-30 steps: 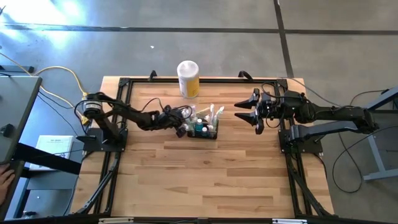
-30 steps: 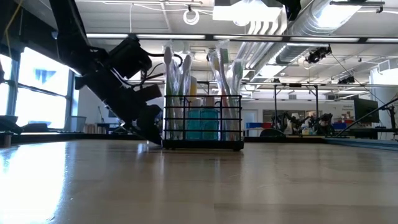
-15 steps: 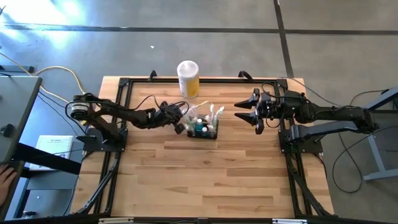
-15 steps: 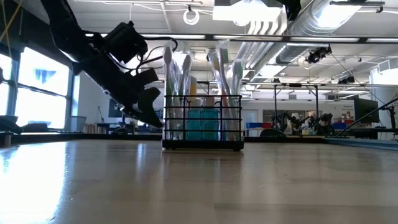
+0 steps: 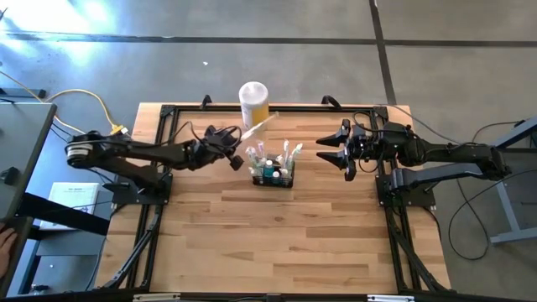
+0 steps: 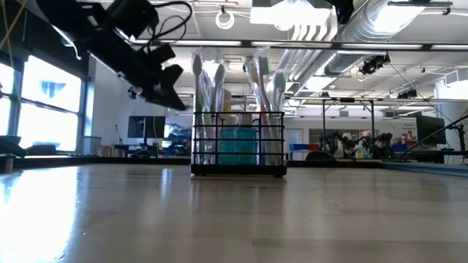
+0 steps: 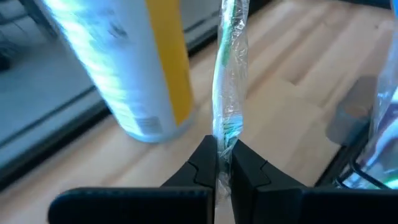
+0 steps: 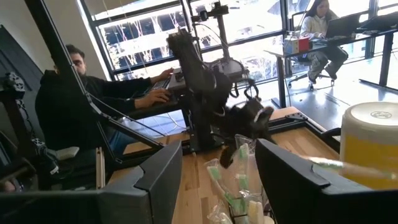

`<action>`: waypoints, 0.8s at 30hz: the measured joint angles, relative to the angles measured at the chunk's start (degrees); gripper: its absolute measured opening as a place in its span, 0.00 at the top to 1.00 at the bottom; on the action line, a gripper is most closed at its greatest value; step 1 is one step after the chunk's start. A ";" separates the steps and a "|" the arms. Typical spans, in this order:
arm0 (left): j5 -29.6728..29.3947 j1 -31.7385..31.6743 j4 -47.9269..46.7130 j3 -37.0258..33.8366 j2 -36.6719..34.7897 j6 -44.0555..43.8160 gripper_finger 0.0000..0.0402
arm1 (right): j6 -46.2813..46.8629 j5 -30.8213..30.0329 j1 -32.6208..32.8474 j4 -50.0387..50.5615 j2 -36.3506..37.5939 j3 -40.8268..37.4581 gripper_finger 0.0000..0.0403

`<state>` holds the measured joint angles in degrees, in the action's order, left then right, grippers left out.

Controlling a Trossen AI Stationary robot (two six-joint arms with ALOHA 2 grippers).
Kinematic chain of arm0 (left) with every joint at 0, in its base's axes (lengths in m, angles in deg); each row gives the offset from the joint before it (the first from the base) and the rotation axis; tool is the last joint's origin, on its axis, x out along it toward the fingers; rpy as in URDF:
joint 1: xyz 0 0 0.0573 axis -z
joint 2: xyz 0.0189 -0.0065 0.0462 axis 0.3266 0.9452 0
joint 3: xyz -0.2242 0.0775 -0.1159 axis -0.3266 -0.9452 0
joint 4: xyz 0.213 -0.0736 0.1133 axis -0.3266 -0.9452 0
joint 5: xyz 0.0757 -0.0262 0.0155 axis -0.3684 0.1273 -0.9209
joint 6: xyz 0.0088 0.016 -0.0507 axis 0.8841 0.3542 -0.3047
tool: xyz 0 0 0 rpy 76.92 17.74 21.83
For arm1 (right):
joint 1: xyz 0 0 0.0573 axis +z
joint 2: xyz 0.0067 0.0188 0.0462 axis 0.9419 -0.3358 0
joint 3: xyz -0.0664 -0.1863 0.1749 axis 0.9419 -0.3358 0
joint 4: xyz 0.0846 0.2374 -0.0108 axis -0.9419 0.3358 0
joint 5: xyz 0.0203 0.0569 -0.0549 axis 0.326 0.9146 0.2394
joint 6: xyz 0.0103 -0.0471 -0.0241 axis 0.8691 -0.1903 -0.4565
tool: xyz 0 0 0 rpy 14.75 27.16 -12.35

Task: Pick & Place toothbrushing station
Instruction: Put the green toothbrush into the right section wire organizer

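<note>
Lifting wrapped toothbrush (image 7: pixel 229 74) clear of toothbrushing station (image 5: pixel 273 174) | left pincer (image 7: pixel 222 163) clamped on it, risen since a second ago | station mid-counter (image 5: pixel 277 226) | right pincer (image 5: pixel 334 151) open, idle | extraction done, handover next

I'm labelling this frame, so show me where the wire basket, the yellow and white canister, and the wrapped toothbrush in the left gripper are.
wire basket (image 6: pixel 238 169): low view, base rim.
yellow and white canister (image 5: pixel 254 106): high view, top and side.
wrapped toothbrush (image 7: pixel 229 93): left wrist view, mid-shaft.
</note>
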<state>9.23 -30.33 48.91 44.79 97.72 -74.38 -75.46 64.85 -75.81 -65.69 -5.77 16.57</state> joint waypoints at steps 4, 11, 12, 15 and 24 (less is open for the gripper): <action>-2.72 0.02 -6.61 3.41 -4.62 4.11 0.98 | 0.00 0.00 0.02 -0.02 0.00 0.00 0.51; -4.66 0.21 -15.31 12.41 -10.85 8.95 0.98 | 1.48 0.02 0.02 -0.09 0.00 0.00 0.51; -4.83 0.65 -15.76 13.79 -11.56 9.42 0.98 | 1.49 0.02 0.02 -0.12 0.00 0.00 0.51; -4.97 2.19 -16.31 17.79 -13.10 11.69 0.98 | 1.49 0.01 0.02 -0.89 0.00 0.00 0.51; 1.61 8.36 -13.47 27.60 -12.74 13.58 0.98 | 1.08 0.22 0.02 -10.80 0.00 0.00 0.51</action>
<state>10.84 -21.97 35.44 72.39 84.99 -60.79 -74.38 65.07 -75.79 -76.49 -5.77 16.57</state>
